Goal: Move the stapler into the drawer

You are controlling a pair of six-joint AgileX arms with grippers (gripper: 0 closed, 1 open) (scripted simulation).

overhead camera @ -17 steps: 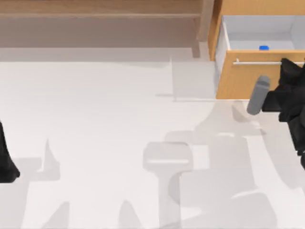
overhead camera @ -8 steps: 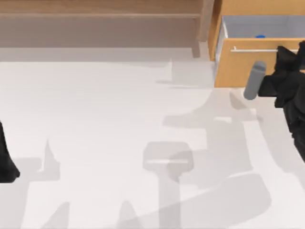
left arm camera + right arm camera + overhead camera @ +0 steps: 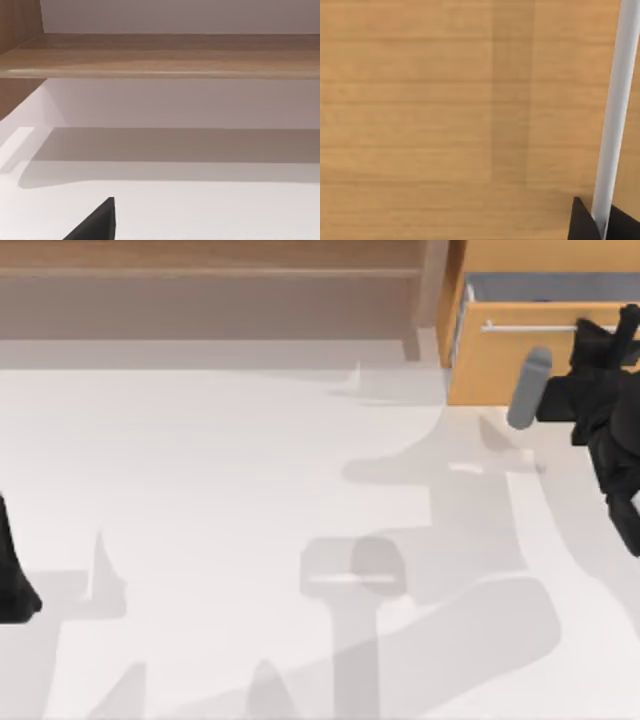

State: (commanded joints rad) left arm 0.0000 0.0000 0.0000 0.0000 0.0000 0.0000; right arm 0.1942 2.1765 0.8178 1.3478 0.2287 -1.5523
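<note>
**Right gripper at the drawer handle**

From above, the drawer (image 3: 500,360) sits at the table's (image 3: 250,490) far right, open only a sliver, the right gripper (image 3: 598,340) against its silver handle (image 3: 525,328). The left gripper (image 3: 12,575) waits at the left edge; I cannot tell its fingers' state.

The left wrist view faces the brown shelf (image 3: 160,55).

In the right wrist view, the fingertips (image 3: 582,222) are closed narrowly around the handle (image 3: 617,115).

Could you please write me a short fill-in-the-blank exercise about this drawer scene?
1. The right end effector is at the drawer's ____ handle.
2. The drawer front is orange-tan ____.
3. The left arm sits parked at the table's ____ edge.

Missing words: silver bar; wood; left
</note>
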